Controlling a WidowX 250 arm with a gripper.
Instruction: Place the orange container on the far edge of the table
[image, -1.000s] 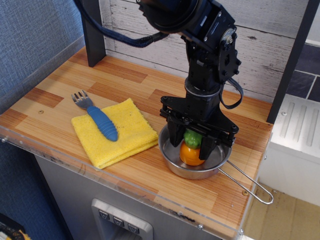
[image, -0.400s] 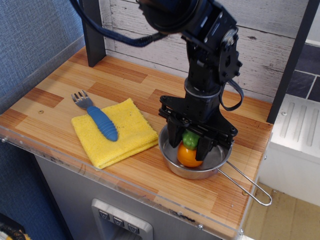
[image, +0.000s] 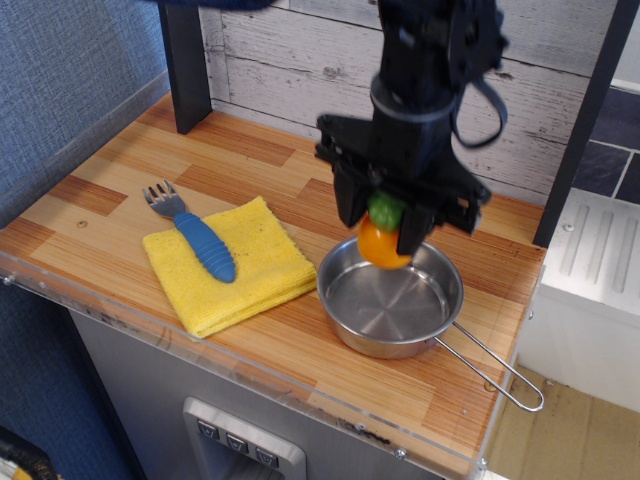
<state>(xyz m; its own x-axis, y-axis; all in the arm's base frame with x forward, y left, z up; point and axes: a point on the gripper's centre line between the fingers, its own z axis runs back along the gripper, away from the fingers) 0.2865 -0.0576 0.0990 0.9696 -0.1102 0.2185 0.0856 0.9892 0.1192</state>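
Your gripper (image: 384, 222) grips the orange container (image: 383, 236) — it hangs above the steel pan (image: 390, 300) on the table (image: 120, 170).

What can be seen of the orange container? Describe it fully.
The orange container is a small rounded pot of smooth, glossy orange plastic with a bumpy green top, rather carrot-like. It hangs upright in the air, clamped at its green top between the black fingers of the gripper, just above the far rim of the steel pan. Its orange body shows below the fingers; part of the green top is hidden by them. Only the gripper touches it.
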